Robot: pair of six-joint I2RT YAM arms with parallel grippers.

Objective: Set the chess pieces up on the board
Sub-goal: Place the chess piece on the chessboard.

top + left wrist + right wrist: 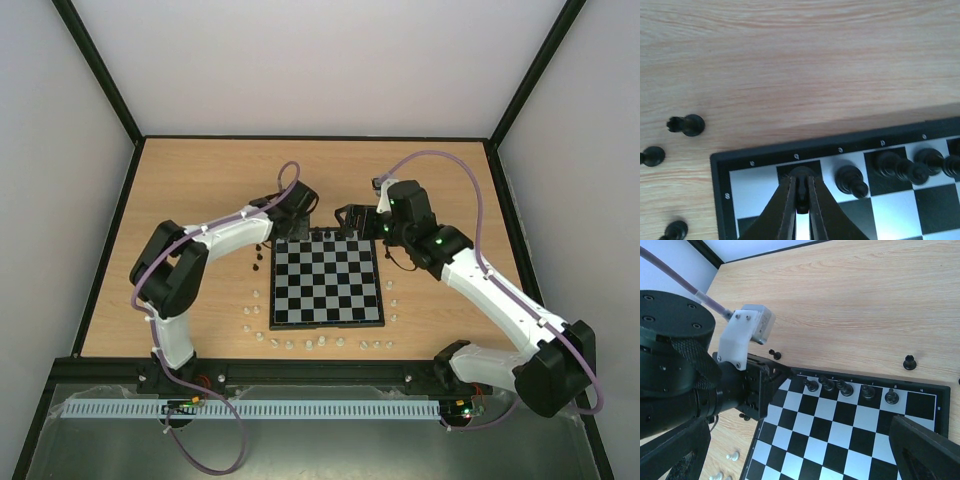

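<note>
A: Chess pieces (pixel 844 387); where do they stand?

B: Five black ones stand in a line on the far row of the board (pixel 330 290); a few more stand off it on the wooden table (pixel 200 180), most just beside the far left corner, one beyond the far edge.

A: And the left gripper (pixel 801 175)?

B: It is down at that far left corner, its fingers closed on one black piece (pixel 802 194); the piece sits over the dark square second from the corner, in line with the other five; whether its foot touches the square, I cannot tell.

A: The right gripper (pixel 800 425)?

B: Its fingers stand wide apart with nothing between them; it hangs above the far edge of the board, near the left gripper but apart from it.

A: What else lies about?

B: Small white pieces (pixel 290 343) on the table; they run in a loose string along the left side, the near edge and part of the right side of the board.
</note>
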